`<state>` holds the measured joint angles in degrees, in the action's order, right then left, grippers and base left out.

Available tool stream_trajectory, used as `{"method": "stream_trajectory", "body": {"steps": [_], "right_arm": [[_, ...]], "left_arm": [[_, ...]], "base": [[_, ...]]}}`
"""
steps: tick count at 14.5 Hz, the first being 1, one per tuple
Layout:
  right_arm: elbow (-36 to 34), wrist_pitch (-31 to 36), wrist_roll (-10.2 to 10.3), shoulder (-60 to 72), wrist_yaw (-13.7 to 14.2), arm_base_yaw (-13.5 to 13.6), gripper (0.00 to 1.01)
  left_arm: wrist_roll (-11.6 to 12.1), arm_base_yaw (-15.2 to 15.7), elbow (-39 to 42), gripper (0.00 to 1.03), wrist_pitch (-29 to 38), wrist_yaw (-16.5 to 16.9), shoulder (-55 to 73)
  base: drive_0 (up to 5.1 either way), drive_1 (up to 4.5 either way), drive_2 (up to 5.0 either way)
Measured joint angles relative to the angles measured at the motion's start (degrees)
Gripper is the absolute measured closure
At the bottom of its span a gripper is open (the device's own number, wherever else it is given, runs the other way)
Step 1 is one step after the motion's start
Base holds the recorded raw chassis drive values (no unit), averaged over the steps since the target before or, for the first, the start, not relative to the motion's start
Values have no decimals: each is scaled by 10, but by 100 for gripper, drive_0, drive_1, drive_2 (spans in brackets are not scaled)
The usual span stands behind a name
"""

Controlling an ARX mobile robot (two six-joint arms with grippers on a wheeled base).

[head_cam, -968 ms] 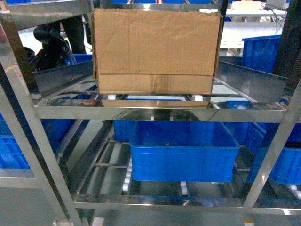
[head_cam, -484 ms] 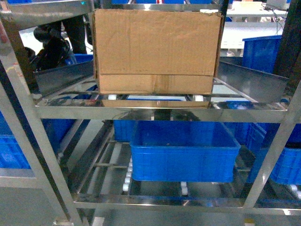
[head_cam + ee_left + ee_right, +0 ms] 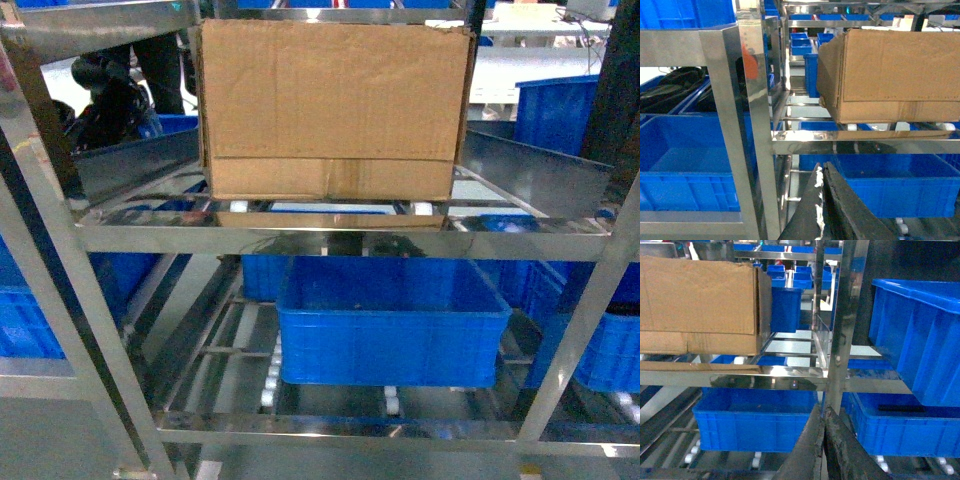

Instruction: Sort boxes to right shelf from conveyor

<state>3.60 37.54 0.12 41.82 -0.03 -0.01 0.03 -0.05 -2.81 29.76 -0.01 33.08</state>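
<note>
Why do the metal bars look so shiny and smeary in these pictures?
Head view: the steel shelf mirrors the box and the blue crate, and the picture is soft overall. Left wrist view: a bright glare patch on the front rail. Right wrist view: sharper, with dim reflections on the rail.

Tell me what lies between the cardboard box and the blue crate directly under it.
In the head view, the shelf's steel front rail and white rollers separate the cardboard box from the blue crate on the lower tier.
</note>
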Motion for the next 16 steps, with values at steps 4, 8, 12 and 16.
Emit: {"method": "stream_trajectory", "body": {"steps": [4,8,12,16], "right_arm": [[-27,-34,0,-71,0,0,99],[-27,-119,0,-159,0,0,99],[-28,-175,0,-219,0,0,99],[-28,-235,0,-280,0,0,99]], "left_arm": [[0,0,19,101,-33,0,-61],[0,0,19,101,-101,0,-133],[0,0,19,101,-146,0,-180],[0,0,19,101,-192,0,-226]], "base": [[0,0,0],[0,0,0],[0,0,0],[0,0,0]]}}
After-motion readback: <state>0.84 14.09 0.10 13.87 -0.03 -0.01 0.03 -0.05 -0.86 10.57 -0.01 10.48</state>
